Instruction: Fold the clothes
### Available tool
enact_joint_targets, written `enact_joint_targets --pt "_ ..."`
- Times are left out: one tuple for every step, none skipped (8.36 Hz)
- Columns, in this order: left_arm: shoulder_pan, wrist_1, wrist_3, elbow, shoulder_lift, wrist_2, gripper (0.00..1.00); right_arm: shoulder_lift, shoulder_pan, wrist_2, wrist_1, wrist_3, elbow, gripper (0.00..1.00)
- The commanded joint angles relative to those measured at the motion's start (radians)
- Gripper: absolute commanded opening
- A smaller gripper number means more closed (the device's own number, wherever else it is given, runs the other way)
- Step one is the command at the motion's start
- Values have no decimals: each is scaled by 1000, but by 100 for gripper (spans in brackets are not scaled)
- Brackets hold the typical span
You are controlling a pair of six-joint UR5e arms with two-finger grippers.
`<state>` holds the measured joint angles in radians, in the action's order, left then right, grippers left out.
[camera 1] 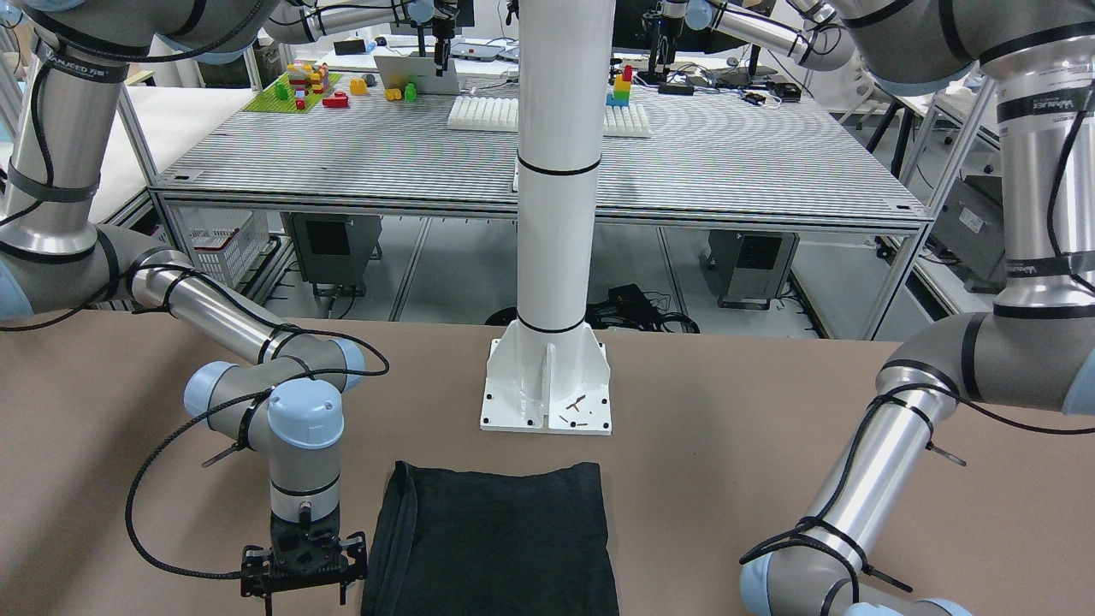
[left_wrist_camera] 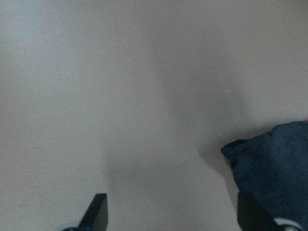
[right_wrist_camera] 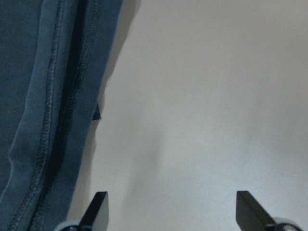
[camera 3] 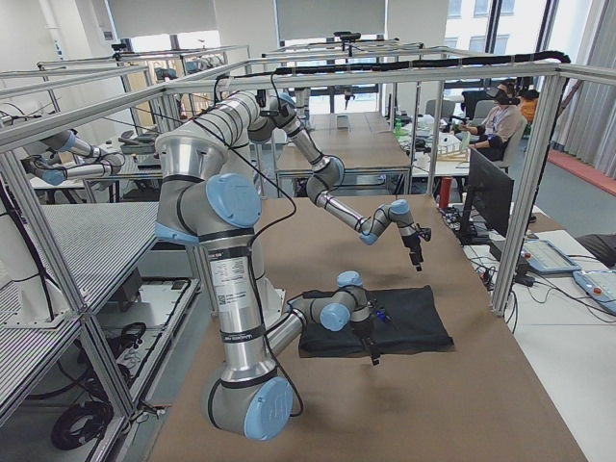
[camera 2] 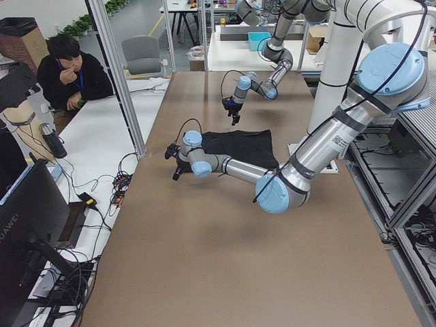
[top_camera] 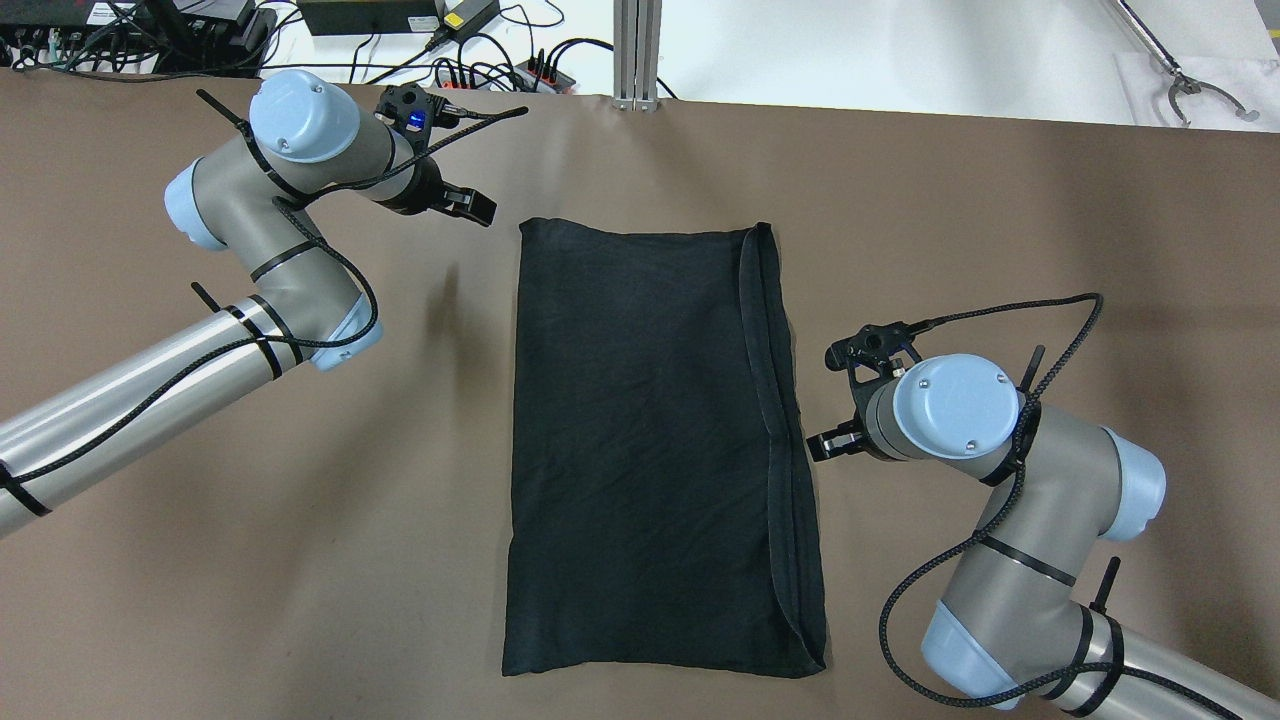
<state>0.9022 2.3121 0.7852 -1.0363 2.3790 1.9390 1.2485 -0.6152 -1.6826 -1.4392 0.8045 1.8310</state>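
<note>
Lying flat mid-table (top_camera: 1000, 200), black cloth (top_camera: 650, 440) shows doubled hems along robot's right edge: likely 1 fold done, further folds left. Left gripper (left_wrist_camera: 175, 211) near far corner, right gripper (right_wrist_camera: 168, 209) just beside hem; both spread wide, empty.

Left arm (top_camera: 150, 375) reaches in long and low, elbow folded back, wrist tipped forward and down. Left gripper (left_wrist_camera: 173, 214): jaws spread wide, nothing between them. Right arm (top_camera: 1030, 540) doubled at the elbow, wrist vertical. Right gripper (right_wrist_camera: 173, 211) points straight down, jaws wide apart, empty.
</note>
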Motion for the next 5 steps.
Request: enact_joint_targets --pt "0 0 0 1 0 1 95 -93 3 -55 -62 106 28 93" --pt "0 0 0 1 2 1 95 -118 59 -58 -113 175 49 93" --pt "0 0 2 1 2 0 95 -116 125 -52 -130 194 86 93" --pt "0 0 2 1 2 1 95 -110 171 -42 -159 200 114 93" --pt "0 0 2 1 0 1 95 -109 214 -11 -174 199 116 91"
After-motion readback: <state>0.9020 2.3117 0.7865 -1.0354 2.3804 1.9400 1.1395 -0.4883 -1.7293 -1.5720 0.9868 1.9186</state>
